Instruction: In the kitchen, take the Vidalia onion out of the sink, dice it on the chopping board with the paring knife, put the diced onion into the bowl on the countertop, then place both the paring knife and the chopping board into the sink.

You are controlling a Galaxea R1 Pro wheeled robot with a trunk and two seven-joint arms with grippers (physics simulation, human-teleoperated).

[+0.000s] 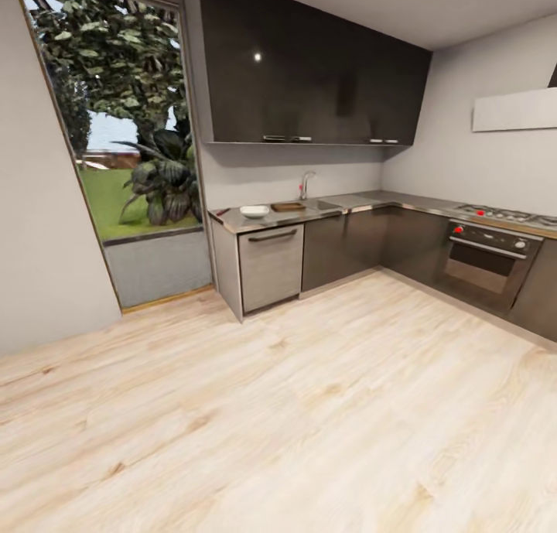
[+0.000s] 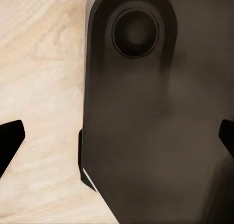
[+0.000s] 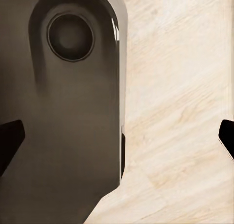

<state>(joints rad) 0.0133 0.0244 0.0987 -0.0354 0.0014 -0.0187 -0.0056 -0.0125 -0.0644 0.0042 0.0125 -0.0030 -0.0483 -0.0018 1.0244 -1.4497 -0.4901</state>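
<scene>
Head view: robot stood far from table (image 1: 255, 222); bowl (image 1: 254, 210) left of board (image 1: 288, 206), sink (image 1: 323, 204) right. Onion, knife too small to tell. Left end effector (image 2: 117, 141) and right end effector (image 3: 117, 141) spread apart, empty. Step judged: approach; next, drive nearer.

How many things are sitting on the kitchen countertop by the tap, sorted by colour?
White: 1, the bowl
Brown: 1, the chopping board
Total: 2, both on the countertop left of the tap. From this far off, nothing smaller can be made out.
</scene>
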